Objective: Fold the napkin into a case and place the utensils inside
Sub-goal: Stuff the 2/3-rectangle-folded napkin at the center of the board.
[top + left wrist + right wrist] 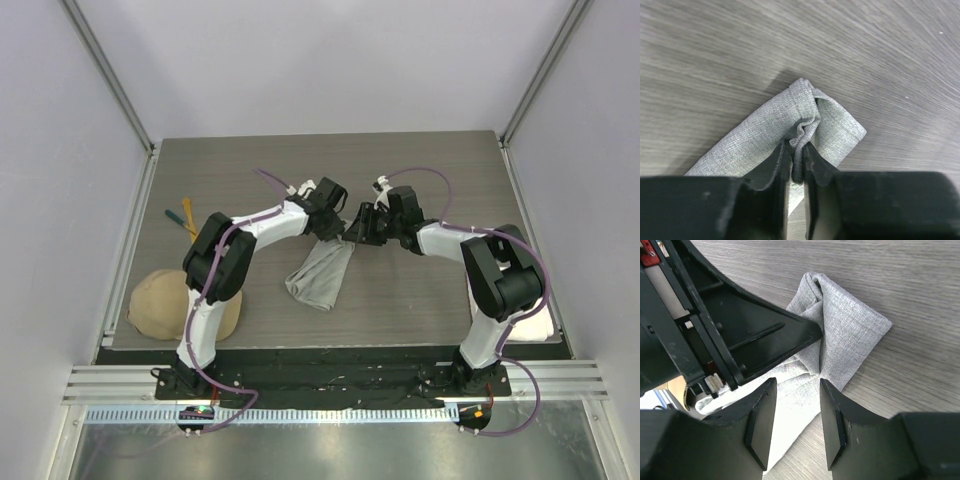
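Right at the near left corner of the table point(420, 290) a tan cap point(160, 300) is parked, and a white towel point(540, 325) is tucked at the near right corner, so neither needs touching. The napkin point(322, 272) is laid out as a narrow strip around the middle of the table, running from the front edge side up toward the centre. Tbh it's more a rumpled band than a tidy case.

At its far end a bunched ridge of cloth is clamped between the nearly closed fingers of the left gripper point(797, 152). The right gripper point(796, 407) is held just beside it, fingers apart, nothing between them and cloth only underneath.

For the fold to come out well, the pinch should probably be kept small and on the top layer only. The flap should be carried low and flat so the pocket's mouth isn't dragged shut, with the free side pressed down by the right fingers.

Farther off, the utensils point(183, 217) are lying by the left edge, well apart from the napkin and not yet put in.
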`<state>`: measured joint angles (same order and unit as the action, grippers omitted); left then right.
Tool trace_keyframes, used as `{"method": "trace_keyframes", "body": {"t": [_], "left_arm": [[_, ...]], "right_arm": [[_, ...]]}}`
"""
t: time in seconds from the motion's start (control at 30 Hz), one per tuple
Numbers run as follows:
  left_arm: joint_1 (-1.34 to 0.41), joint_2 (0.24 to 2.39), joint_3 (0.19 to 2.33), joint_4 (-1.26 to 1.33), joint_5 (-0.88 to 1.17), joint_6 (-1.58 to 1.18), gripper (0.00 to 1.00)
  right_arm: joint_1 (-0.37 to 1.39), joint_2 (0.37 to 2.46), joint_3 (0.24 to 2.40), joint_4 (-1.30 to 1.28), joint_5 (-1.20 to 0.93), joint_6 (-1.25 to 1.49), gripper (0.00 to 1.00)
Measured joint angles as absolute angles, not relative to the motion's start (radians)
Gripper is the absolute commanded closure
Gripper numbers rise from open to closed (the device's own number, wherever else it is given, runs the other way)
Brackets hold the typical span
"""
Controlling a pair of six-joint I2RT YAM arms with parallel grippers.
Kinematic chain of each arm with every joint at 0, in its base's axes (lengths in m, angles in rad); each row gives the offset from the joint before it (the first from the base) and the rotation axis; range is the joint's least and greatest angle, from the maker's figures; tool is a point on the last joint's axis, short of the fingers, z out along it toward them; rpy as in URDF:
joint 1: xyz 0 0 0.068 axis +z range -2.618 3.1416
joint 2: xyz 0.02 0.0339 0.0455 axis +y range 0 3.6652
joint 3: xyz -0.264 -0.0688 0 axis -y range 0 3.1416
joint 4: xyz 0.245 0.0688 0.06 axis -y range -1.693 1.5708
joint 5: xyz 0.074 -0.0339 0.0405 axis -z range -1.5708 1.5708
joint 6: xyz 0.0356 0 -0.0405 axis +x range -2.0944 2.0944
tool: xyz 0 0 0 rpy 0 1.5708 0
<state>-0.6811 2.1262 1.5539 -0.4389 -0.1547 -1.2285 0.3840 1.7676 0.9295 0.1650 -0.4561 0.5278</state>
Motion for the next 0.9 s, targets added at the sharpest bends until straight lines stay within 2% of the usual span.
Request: {"method": "trace_keyframes", "body": {"t": [0.17, 0.33, 0.37, 0.43, 0.47, 0.53, 0.57, 0.6, 0.63, 0.7, 0.77, 0.9], "left_arm": [[-0.681, 2.111, 1.504, -0.335, -0.133, -1.214, 0.59], [-0.681, 2.065, 1.393, -0.178, -0.117, -1.198, 0.47], [-0.681, 2.054, 1.367, -0.136, -0.113, -1.196, 0.43], [-0.681, 2.032, 1.306, -0.051, -0.107, -1.196, 0.42], [-0.681, 2.023, 1.281, -0.007, -0.104, -1.194, 0.33], [-0.681, 2.009, 1.231, 0.074, -0.095, -1.196, 0.29], [-0.68, 2.004, 1.216, 0.107, -0.088, -1.194, 0.22], [-0.681, 1.998, 1.196, 0.146, -0.083, -1.193, 0.22], [-0.681, 1.995, 1.172, 0.191, -0.08, -1.195, 0.26], [-0.68, 1.983, 1.123, 0.277, -0.073, -1.195, 0.28], [-0.68, 1.979, 1.074, 0.354, -0.074, -1.2, 0.35], [-0.679, 1.977, 1.008, 0.463, -0.074, -1.198, 0.45]], "right_arm": [[0.384, 1.774, 0.918, 0.189, -0.454, 0.51, 0.55], [0.384, 1.781, 0.918, 0.194, -0.435, 0.496, 0.55], [0.384, 1.781, 0.918, 0.194, -0.427, 0.492, 0.56], [0.384, 1.781, 0.918, 0.192, -0.402, 0.485, 0.6], [0.384, 1.781, 0.917, 0.193, -0.393, 0.483, 0.65], [0.377, 1.78, 0.912, 0.197, -0.368, 0.481, 0.68], [0.375, 1.777, 0.906, 0.201, -0.362, 0.482, 0.69], [0.373, 1.774, 0.897, 0.205, -0.356, 0.484, 0.69], [0.37, 1.769, 0.889, 0.205, -0.352, 0.484, 0.69], [0.366, 1.762, 0.884, 0.205, -0.349, 0.484, 0.75], [0.357, 1.756, 0.884, 0.209, -0.348, 0.487, 0.79], [0.322, 1.731, 0.884, 0.193, -0.336, 0.509, 0.79]]}}
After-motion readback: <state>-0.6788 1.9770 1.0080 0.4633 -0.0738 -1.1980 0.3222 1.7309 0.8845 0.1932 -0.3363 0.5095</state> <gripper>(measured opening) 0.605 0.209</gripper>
